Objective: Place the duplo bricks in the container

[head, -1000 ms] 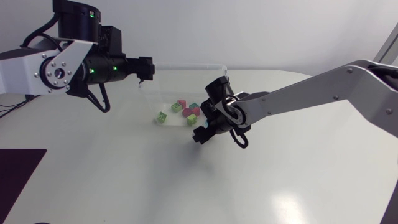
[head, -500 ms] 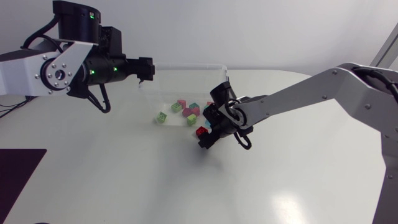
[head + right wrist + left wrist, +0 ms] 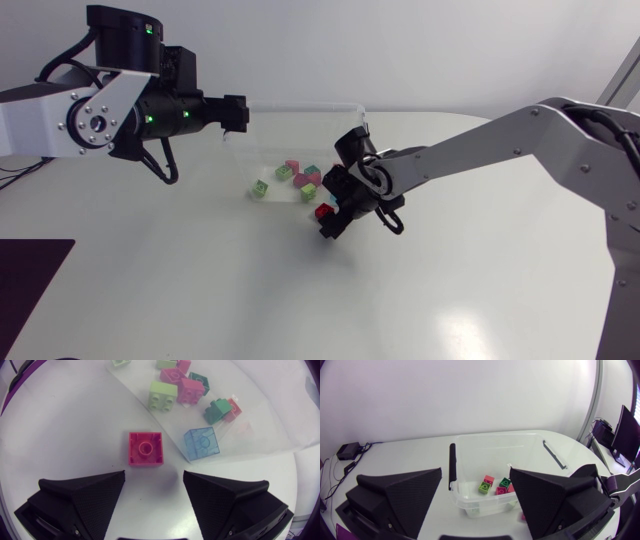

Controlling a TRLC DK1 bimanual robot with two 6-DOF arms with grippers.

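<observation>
- Duplo bricks (image 3: 300, 178) in pink, light green and dark green lie in a loose cluster on the floor of the clear container (image 3: 300, 105), which stands near the middle of the white table (image 3: 200, 280).
- One red brick (image 3: 322, 211) sits on the table outside the container, just beside its near wall, with a square face turned up.
- The right gripper (image 3: 329, 228) hangs low over the table close to the red brick, on an arm that comes in from the right side.
- Seen from the right wrist, its two fingers (image 3: 80, 497) are spread wide. The red brick lies ahead of the gap between them, touching neither finger, and the gripper holds nothing.
- A translucent blue brick (image 3: 202, 442) rests in the container's near corner, seen through the clear wall and near the red brick.
- The left gripper (image 3: 235, 110) is held by the container's far left corner, apart from the bricks.
- Seen from the left wrist, its fingers stand wide apart and hold nothing, and the view looks down between them into the container.
- Black handles run along the container's two short sides.
</observation>
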